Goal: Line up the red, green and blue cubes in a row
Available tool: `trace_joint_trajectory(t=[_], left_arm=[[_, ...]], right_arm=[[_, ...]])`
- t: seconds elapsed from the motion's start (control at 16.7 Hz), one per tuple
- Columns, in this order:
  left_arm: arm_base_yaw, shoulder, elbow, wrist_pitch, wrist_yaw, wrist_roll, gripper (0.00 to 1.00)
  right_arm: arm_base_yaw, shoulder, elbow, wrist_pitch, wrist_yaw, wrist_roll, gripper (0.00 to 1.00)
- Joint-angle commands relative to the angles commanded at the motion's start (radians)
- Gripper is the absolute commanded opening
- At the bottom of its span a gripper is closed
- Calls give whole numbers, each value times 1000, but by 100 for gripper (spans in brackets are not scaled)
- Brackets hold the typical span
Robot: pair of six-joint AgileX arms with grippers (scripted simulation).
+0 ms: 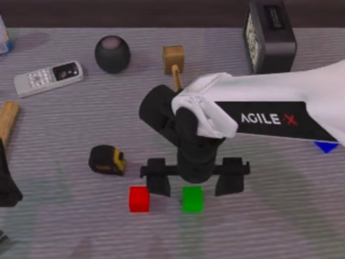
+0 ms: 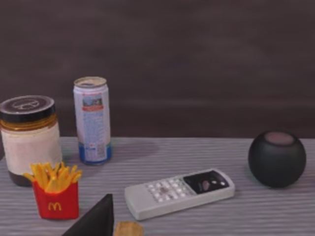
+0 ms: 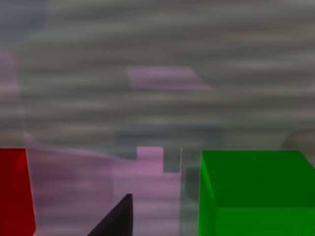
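The red cube (image 1: 138, 198) and the green cube (image 1: 192, 199) sit side by side near the table's front middle, nearly two cubes' width apart. My right gripper (image 1: 194, 187) hangs open just behind and above the green cube, one finger on each side of it and neither touching. Up close in the right wrist view are the green cube (image 3: 253, 191), the red cube (image 3: 15, 189) and one dark fingertip (image 3: 118, 219). A corner of the blue cube (image 1: 326, 147) peeks out from under the right arm at the right edge. My left gripper (image 1: 6, 183) is parked at the left edge, open.
A black-and-yellow tape measure (image 1: 108, 160) lies left of the red cube. Farther back are a remote (image 1: 48, 78), a black round speaker (image 1: 112, 54), a wooden mallet (image 1: 173, 60) and a black box (image 1: 271, 35). A can (image 2: 92, 120), a jar (image 2: 28, 137) and a fries carton (image 2: 55, 194) stand at the far left.
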Motion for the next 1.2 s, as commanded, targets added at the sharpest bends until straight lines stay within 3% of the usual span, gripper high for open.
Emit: trace_joint_trajectory(t=[0.42,0.9,1.2], left_arm=[[0,0,0,0,0,0,100],[0,0,0,0,0,0,100],[0,0,0,0,0,0,100]], right_arm=[[-2,-2,3,-3,0,0,100],[12,-85,134,-217,0,2,100],[7,-88,143,-234,-1,3,100]])
